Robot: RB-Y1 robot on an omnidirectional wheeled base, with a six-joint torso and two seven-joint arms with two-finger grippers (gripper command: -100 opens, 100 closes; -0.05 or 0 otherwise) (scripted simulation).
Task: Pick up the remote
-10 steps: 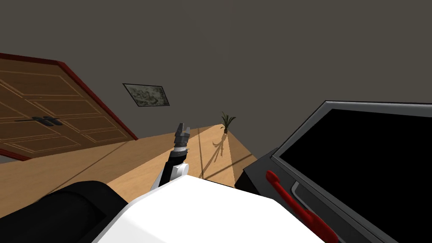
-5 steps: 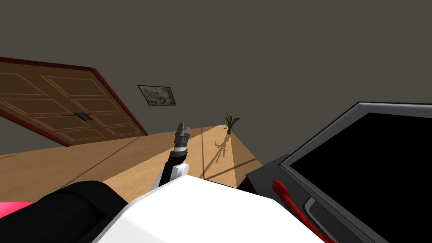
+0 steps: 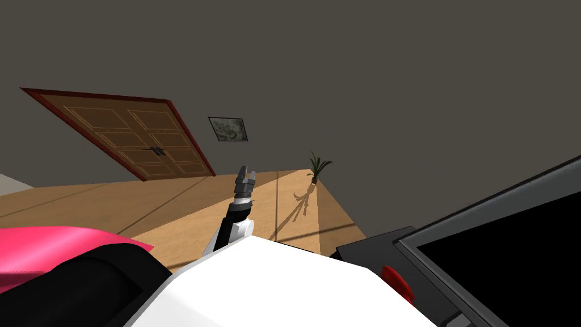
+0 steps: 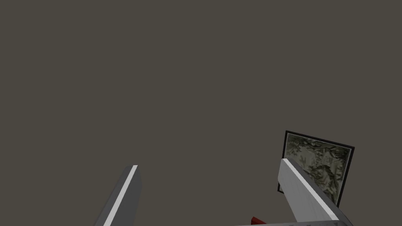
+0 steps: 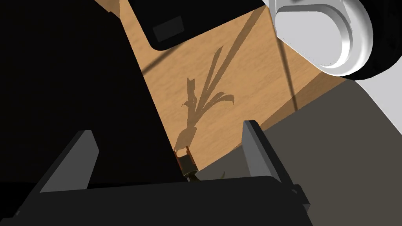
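Home, likely a living room. Wood floor (image 3: 113,207), dark grey wall (image 3: 397,85). Panelled double door (image 3: 142,139) in a red frame, framed picture (image 3: 228,129) beside it. Potted plant (image 3: 318,168) in the floor's far corner. Big black screen (image 3: 510,255) on a dark stand (image 3: 369,252). Pink cushion (image 3: 57,247).

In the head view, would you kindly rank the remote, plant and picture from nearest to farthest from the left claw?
1. Red remote, on the dark stand right of the left claw.
2-3. Plant in the far floor corner and picture on the far wall: too close to call.
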